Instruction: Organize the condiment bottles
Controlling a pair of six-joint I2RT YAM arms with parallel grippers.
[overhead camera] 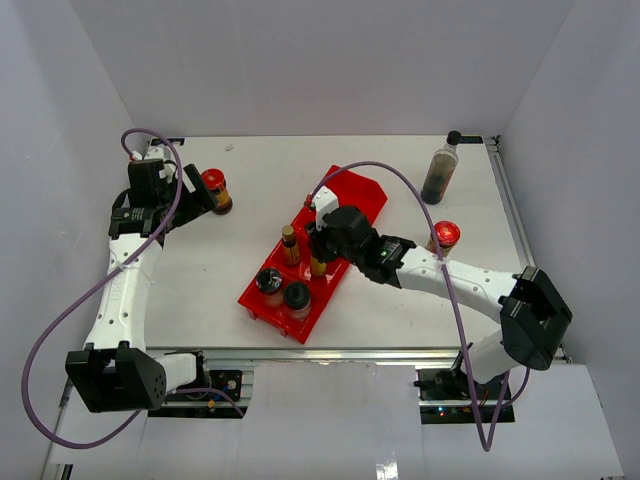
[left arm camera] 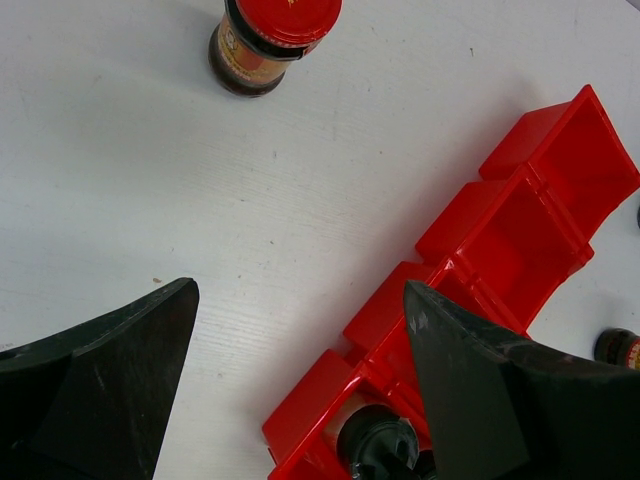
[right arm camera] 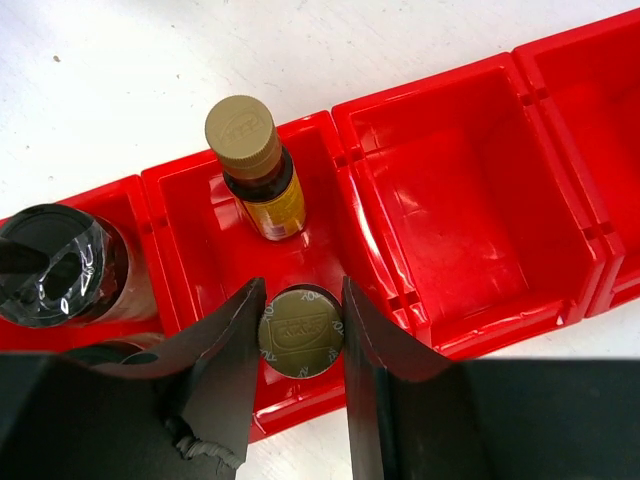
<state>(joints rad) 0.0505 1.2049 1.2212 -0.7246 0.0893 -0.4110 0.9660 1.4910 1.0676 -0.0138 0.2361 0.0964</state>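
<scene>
Right fingers [right arm camera: 225, 350] clamp a slim gold-capped bottle [right arm camera: 300, 331] standing in the long red plastic bin [right arm camera: 450, 200]; left fingers [left arm camera: 100, 380] spread wide, empty, above the white worktop [left arm camera: 200, 200].

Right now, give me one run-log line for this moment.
right gripper: shut on slim bottle, in red bin | left gripper: open, near red-lidded jar

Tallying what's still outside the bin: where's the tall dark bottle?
In the top view, the tall dark bottle is at the far right of the table, outside the red bin, with a red-lidded jar nearest, toward the near edge.
</scene>
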